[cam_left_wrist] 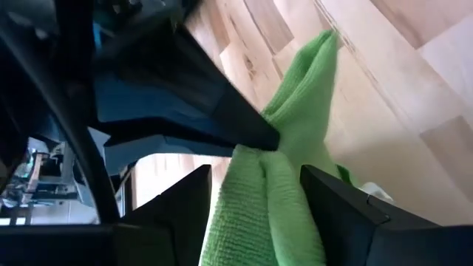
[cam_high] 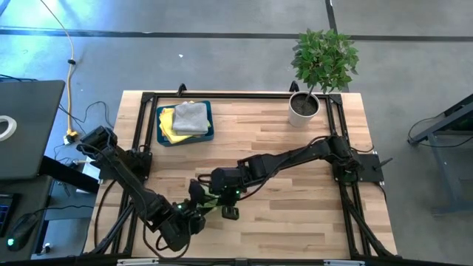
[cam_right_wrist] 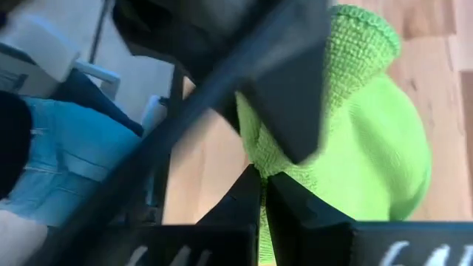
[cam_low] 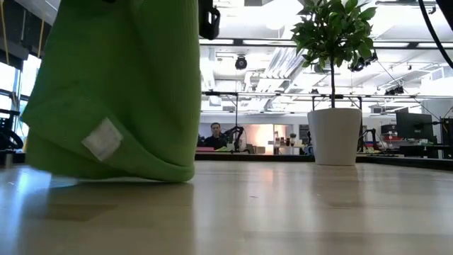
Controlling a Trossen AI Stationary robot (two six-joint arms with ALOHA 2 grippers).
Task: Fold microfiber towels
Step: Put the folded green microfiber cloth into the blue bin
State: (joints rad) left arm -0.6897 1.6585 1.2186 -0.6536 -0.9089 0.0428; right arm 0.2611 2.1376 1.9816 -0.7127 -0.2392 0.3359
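Bright green towel [cam_low: 120, 92] hangs bunched, white tag showing; right gripper [cam_right_wrist: 260, 185] pinching it, left gripper [cam_left_wrist: 255, 192] part open

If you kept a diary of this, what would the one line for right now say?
green towel: lifted, lower fold just above table | right gripper: shut on green towel | left gripper: open around it | tray: yellow and grey towels

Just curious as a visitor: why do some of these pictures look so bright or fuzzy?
Low view: bright ceiling lights behind, the green towel looming close, the table shiny. Right wrist view: the left gripper is a close, soft-edged dark shape.
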